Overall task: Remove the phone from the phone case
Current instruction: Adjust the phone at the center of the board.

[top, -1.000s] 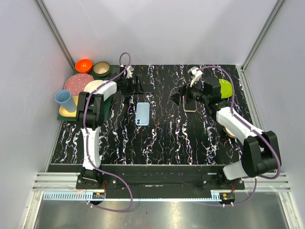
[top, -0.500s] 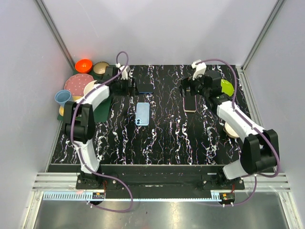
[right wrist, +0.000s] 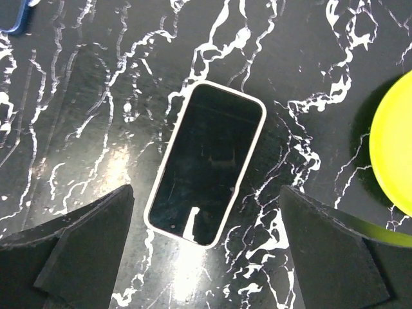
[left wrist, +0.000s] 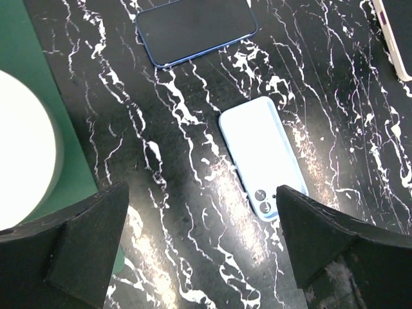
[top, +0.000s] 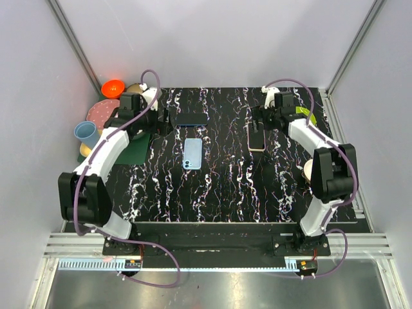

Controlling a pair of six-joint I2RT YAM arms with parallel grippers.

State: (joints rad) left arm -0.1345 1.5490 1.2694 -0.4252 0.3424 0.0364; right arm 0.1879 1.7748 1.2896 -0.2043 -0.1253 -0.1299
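Observation:
A dark phone with a blue rim (top: 192,118) lies screen up at the back centre, also in the left wrist view (left wrist: 193,29). A light-blue phone-shaped piece (top: 192,153) lies back up, camera lenses showing (left wrist: 261,158). A second phone in a whitish case (top: 257,139) lies screen up right of centre (right wrist: 206,164). My left gripper (top: 159,120) is open and empty, left of the dark phone, above bare table (left wrist: 206,257). My right gripper (top: 257,121) is open and empty, hovering over the far end of the whitish-cased phone (right wrist: 209,257).
At the far left a green mat (top: 136,149) holds plates, an orange bowl (top: 113,87), a tan bowl and a blue cup (top: 85,133). A yellow-green plate (top: 308,117) sits at the back right (right wrist: 393,154). A beige round item (top: 310,172) lies by the right arm.
My left gripper has drawn back to the left, leaving the dark phone flat on the table. My right gripper has come down toward the far right; both arms have swung outward.

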